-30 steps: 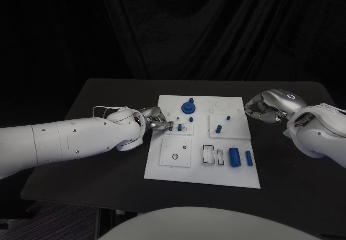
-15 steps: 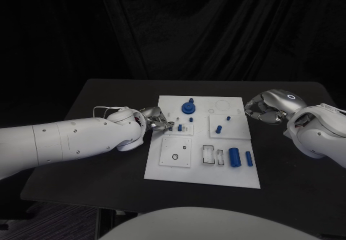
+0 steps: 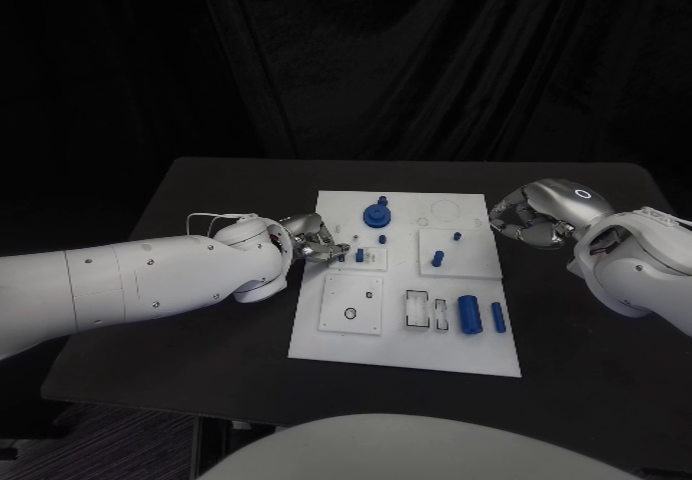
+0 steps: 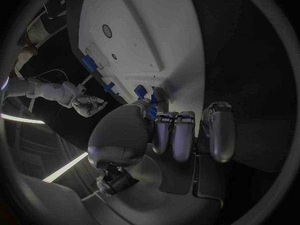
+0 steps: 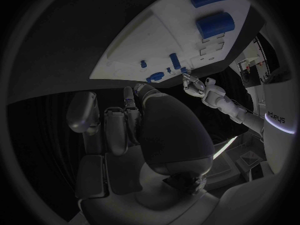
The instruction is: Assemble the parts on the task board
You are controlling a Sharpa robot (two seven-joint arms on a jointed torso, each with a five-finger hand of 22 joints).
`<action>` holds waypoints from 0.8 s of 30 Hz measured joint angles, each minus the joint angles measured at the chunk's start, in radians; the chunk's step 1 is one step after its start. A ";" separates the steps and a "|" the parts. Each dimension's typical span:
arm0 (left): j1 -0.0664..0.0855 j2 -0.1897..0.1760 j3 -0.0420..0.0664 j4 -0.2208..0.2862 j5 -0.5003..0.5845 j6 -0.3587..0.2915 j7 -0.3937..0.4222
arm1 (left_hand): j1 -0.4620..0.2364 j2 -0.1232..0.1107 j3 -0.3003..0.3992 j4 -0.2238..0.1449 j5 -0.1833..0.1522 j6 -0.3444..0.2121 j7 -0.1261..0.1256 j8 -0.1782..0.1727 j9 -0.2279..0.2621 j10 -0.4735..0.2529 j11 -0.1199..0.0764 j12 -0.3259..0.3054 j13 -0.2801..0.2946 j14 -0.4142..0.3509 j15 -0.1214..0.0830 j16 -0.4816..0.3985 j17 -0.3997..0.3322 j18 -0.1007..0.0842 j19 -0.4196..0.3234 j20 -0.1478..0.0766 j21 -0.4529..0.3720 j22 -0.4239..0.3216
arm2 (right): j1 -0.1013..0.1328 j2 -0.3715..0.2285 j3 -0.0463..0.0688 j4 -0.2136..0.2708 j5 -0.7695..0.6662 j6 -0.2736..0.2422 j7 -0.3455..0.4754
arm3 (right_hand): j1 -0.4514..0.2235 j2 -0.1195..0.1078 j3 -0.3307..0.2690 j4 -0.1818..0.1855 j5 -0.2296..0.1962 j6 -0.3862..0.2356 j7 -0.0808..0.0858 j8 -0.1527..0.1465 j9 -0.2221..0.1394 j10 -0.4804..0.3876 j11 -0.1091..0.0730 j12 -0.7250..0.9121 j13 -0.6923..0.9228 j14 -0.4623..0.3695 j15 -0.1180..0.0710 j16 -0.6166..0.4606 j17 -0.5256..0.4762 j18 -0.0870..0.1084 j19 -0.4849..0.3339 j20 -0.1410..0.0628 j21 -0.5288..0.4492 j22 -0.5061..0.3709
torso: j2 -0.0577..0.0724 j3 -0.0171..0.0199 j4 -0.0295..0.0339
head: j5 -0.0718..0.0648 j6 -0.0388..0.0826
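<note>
Fingers of the left hand curl at the left edge of the flat white task board; whether they pinch a small blue part is unclear. Across the board, the silver right hand hovers curled, holding nothing. Blue cylinders lie on the board's near right.

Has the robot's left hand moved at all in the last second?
No. The left hand sits at the same spot by the task board's left edge, beside the small blue peg.

Black table, white task board flat at its middle.
</note>
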 measured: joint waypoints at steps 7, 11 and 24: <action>-0.001 -0.002 0.000 0.003 0.000 0.000 0.001 | -0.026 0.006 -0.014 0.003 -0.010 0.005 0.002 -0.001 0.000 0.000 0.000 0.000 0.000 0.000 0.000 0.000 0.000 0.000 0.000 0.000 0.000 0.000 | 0.000 0.001 0.000 -0.001 0.000 0.000 0.000 | 0.000 0.000 0.000 0.000 0.000 0.000 0.000 0.000 0.000 0.000 0.000 0.000 0.000 0.000 0.000 0.000 0.000 0.000 0.000 0.000 0.000 0.000 | 0.000 -0.0006 0.0010 | 0.000 0.000; -0.002 -0.003 0.001 0.003 0.000 -0.001 0.001 | -0.029 0.010 -0.019 0.003 -0.010 0.005 0.002 -0.001 0.000 0.000 0.000 0.000 0.000 0.000 0.000 0.000 0.000 0.000 0.000 0.000 0.000 0.000 | -0.001 0.001 0.000 -0.001 0.000 0.000 0.000 | 0.000 0.000 0.000 0.000 0.000 0.000 0.000 0.000 0.000 0.000 0.000 0.000 0.000 0.000 0.000 0.000 0.000 0.000 0.000 0.000 0.000 0.000 | 0.000 -0.0006 0.0012 | 0.000 0.000; -0.005 -0.006 0.001 0.008 0.000 0.000 0.001 | -0.043 0.016 -0.026 0.004 -0.010 0.009 -0.002 -0.001 0.000 0.000 0.000 0.000 0.000 0.000 0.000 0.000 0.000 0.000 0.000 0.000 0.000 0.000 | -0.001 0.000 0.000 -0.001 0.000 0.001 0.000 | 0.000 0.000 0.000 0.000 0.000 0.000 0.000 0.000 0.000 0.000 0.000 0.000 0.000 0.000 0.000 0.000 0.000 0.000 0.000 0.000 0.000 0.000 | -0.001 0.0000 0.0007 | 0.000 0.000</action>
